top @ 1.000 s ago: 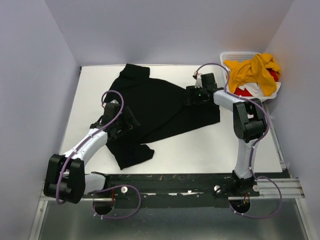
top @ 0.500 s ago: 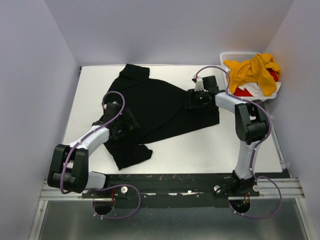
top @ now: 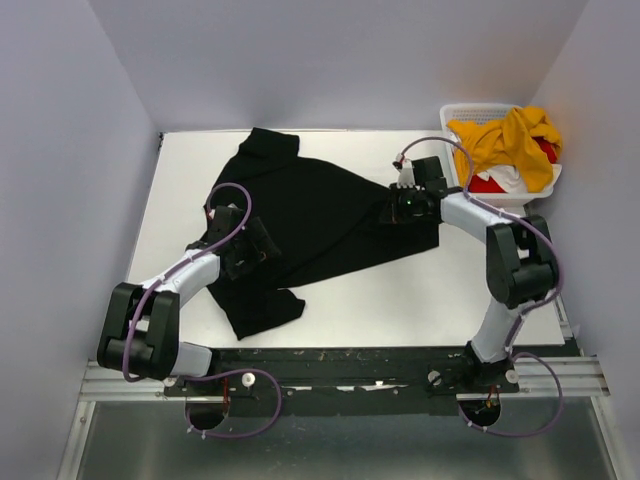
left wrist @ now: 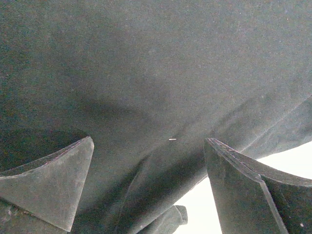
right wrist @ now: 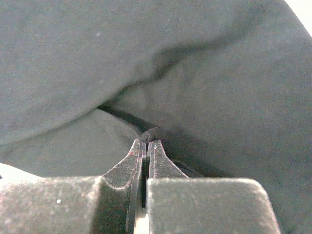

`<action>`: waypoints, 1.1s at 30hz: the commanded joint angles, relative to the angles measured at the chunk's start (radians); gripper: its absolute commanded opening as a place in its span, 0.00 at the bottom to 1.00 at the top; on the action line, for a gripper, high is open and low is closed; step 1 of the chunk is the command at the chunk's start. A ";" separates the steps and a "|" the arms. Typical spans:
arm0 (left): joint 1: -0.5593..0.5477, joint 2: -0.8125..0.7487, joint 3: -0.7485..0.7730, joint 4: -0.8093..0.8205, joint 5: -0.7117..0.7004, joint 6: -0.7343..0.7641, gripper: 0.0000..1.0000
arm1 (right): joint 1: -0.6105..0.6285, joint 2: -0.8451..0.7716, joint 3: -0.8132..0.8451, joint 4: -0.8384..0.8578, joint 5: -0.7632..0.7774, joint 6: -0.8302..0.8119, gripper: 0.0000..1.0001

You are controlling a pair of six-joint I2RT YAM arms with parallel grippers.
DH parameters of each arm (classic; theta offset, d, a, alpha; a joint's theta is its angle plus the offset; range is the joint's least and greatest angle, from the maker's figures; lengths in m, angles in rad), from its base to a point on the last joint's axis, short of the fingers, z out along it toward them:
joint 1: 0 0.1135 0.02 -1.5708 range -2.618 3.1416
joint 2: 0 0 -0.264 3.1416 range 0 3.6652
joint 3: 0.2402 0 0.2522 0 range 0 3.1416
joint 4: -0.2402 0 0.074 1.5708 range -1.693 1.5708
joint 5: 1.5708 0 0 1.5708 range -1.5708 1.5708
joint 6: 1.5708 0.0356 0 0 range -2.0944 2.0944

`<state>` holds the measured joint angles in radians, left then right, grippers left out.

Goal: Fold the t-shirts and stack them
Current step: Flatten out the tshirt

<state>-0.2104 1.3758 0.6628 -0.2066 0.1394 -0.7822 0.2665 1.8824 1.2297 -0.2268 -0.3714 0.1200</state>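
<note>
- We see the black shirt (top: 320, 215) lying rumpled on the surface (top: 450, 290); the other shirts (top: 505, 140) are heaped in the basket (top: 470, 108).
- We judge it light and limp, best taken at hems or corners.
- Our right end effector (right wrist: 146, 142) is closed, pinching a fold near its right edge.
- Our left end effector (left wrist: 148, 140) gapes wide over the cloth, holding nothing.

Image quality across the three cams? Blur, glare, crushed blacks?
Top external: sharp, evenly lit, but the black t-shirt reads nearly flat black. Left wrist: weave visible, table strip blown out white. Right wrist: low contrast, deep shadow under the fold ahead of the right hand.
</note>
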 commanded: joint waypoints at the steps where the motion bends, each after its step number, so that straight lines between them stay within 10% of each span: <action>1: 0.006 0.010 0.018 0.005 0.064 -0.010 0.98 | 0.028 -0.225 -0.135 -0.076 0.113 0.151 0.01; 15: 0.006 0.030 0.050 -0.029 0.087 -0.017 0.99 | 0.075 -1.074 -0.681 -0.646 0.459 0.823 0.04; 27: 0.006 0.025 0.104 -0.089 0.083 -0.017 0.98 | 0.075 -1.204 -0.537 -0.839 0.699 0.915 0.74; 30: 0.006 0.025 0.109 -0.090 0.093 -0.011 0.98 | 0.074 -1.231 -0.551 -0.734 0.690 0.851 0.99; 33: 0.006 0.031 0.118 -0.093 0.113 0.010 0.99 | 0.075 -1.200 -0.612 -0.488 0.552 0.753 1.00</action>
<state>-0.2104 1.4071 0.7517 -0.2794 0.2142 -0.7937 0.3420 0.6662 0.6628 -0.9665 0.2676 0.9764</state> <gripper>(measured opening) 0.983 0.994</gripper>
